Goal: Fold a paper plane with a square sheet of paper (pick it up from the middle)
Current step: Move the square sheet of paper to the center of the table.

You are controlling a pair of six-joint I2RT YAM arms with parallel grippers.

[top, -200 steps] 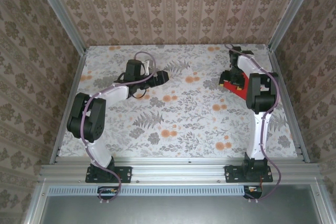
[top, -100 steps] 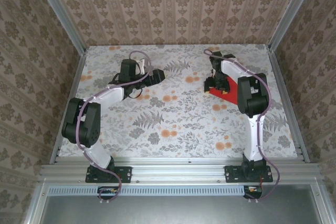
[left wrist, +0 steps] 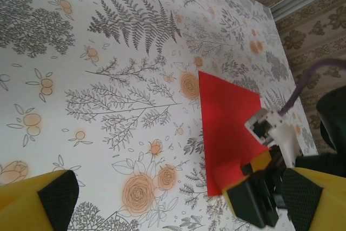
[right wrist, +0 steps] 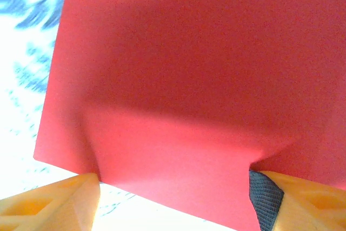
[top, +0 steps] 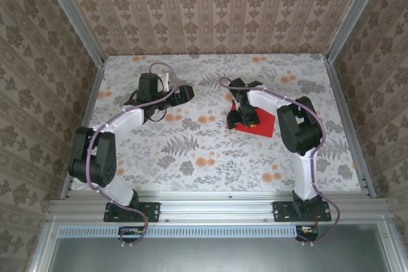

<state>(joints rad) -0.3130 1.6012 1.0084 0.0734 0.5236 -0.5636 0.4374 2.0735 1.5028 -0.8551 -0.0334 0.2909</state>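
Observation:
The square sheet of paper (top: 260,121) is plain bright red and lies on the flower-printed table (top: 191,151) right of centre. My right gripper (top: 240,118) is down on its left part. In the right wrist view the sheet (right wrist: 189,68) bulges up between the two fingertips (right wrist: 267,190), which dig into it from either side with the jaws wide apart; my right gripper (right wrist: 173,187) drags it along that way. My left gripper (top: 185,92) hovers open at the back left, nothing between its fingers. The left wrist view shows the sheet (left wrist: 227,112) ahead, with the right gripper (left wrist: 259,198) on its near corner.
Patterned walls and aluminium rails (top: 86,125) close in the table on three sides. Orange flower prints (top: 204,119) are scattered over the table cover. Open table surface lies between the two arms and toward the front edge.
My right gripper has swept from the far right toward the middle, bringing the red sheet along. The left arm has swung a little to the left.

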